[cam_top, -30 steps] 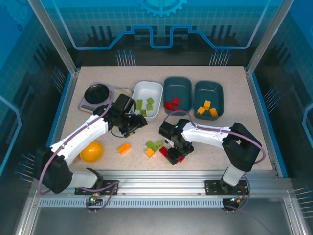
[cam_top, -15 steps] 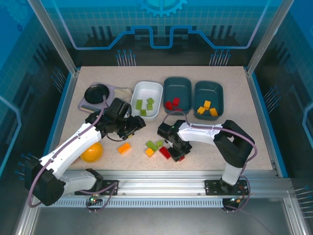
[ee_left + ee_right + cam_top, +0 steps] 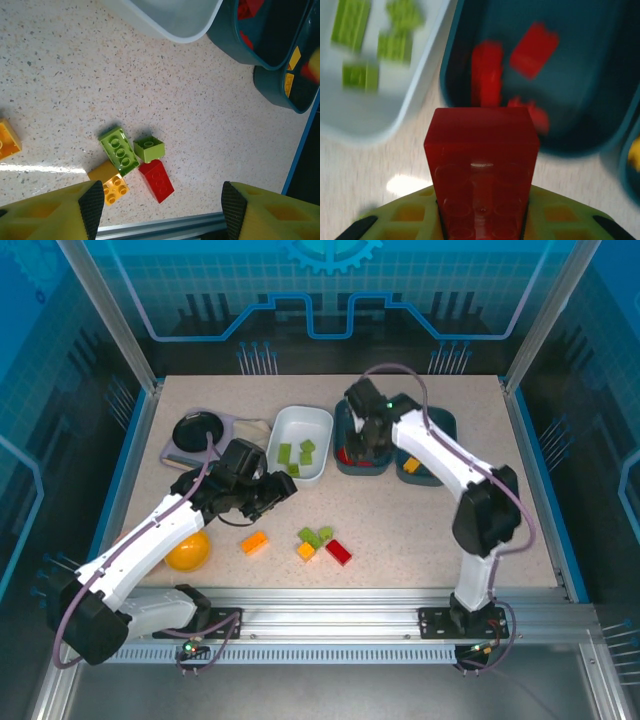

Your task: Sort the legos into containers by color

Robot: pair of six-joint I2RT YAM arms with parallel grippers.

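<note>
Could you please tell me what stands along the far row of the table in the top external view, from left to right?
black bowl → white tray → teal tray with red bricks → teal tray with orange bricks

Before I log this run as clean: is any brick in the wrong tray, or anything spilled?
Nothing stands out. The white rounded tray holds only lime green bricks, the middle dark teal tray only red bricks, the right dark teal tray only orange bricks. Loose bricks lie unsorted nearby.
</note>
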